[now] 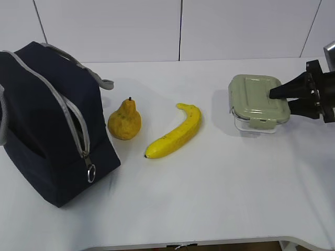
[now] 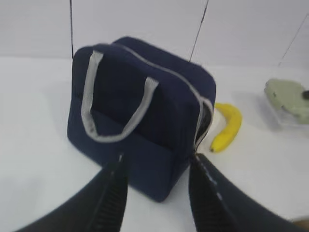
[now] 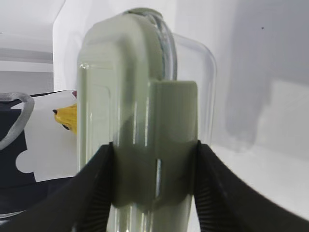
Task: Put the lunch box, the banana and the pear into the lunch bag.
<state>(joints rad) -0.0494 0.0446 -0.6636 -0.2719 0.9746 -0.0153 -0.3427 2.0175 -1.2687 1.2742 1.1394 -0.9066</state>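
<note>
While reaching in level, right gripper [image 1: 278, 100] clamps lunch box [image 1: 255, 95].

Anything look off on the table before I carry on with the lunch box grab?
Nothing stands out. The lunch box sits closed with the right gripper clamped on its end at the clip. The pear stands upright beside the lunch bag, the banana lies intact, and the left gripper hangs open, holding nothing. No spills.

Lunch bag [image 1: 47, 120] cropped left — interior unseen.
</note>
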